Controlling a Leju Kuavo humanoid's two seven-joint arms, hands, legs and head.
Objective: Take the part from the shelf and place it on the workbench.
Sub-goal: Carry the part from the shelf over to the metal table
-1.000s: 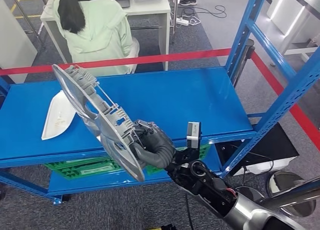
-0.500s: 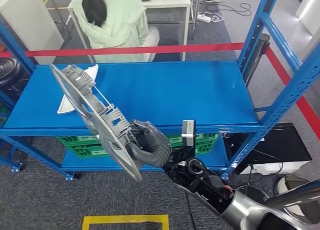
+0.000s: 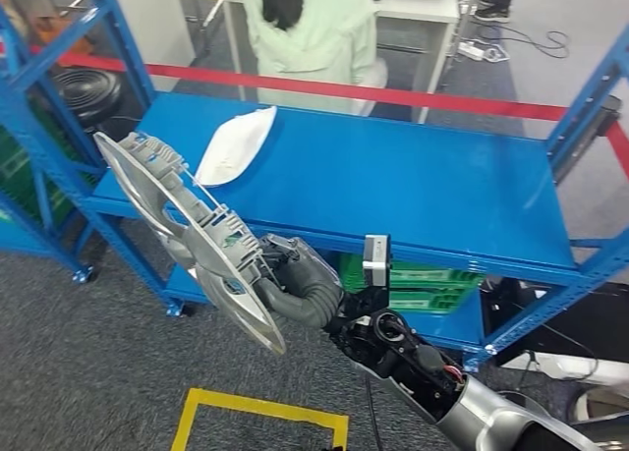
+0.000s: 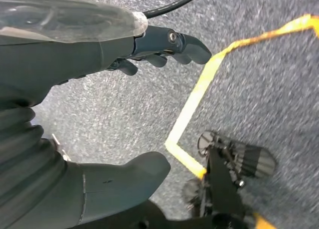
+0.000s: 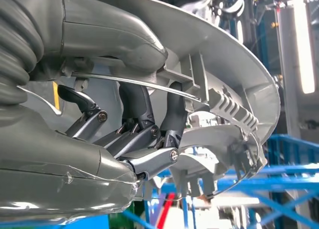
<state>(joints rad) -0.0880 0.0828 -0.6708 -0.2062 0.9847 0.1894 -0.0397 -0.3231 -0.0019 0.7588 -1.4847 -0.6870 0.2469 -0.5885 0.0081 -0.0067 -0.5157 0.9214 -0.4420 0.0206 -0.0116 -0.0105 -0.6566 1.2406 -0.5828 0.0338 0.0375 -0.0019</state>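
Observation:
My right hand (image 3: pixel 293 284) grips a long grey ribbed plastic part (image 3: pixel 186 230) and holds it tilted in the air in front of the blue shelf (image 3: pixel 385 191). In the right wrist view its fingers (image 5: pixel 150 134) curl into the ribbed inner side of the part (image 5: pixel 226 84), with the thumb on that side too. A white curved part (image 3: pixel 236 144) lies on the shelf top at the far left. My left hand (image 4: pixel 112 109) hangs over the grey carpet with thumb and fingers apart and nothing in it.
A person in a pale green top (image 3: pixel 315 33) sits at a white desk (image 3: pixel 416 19) behind red barrier tape (image 3: pixel 356 89). Green crates (image 3: pixel 404 274) sit on the lower shelf. Blue uprights (image 3: pixel 44 146) stand at left. Yellow floor tape (image 3: pixel 259 412) marks the carpet below.
The whole view has swung left: shelf, person and white part slid rightwards in the picture, and the yellow floor marking came into sight. The right hand keeps holding the grey part in the same pose.

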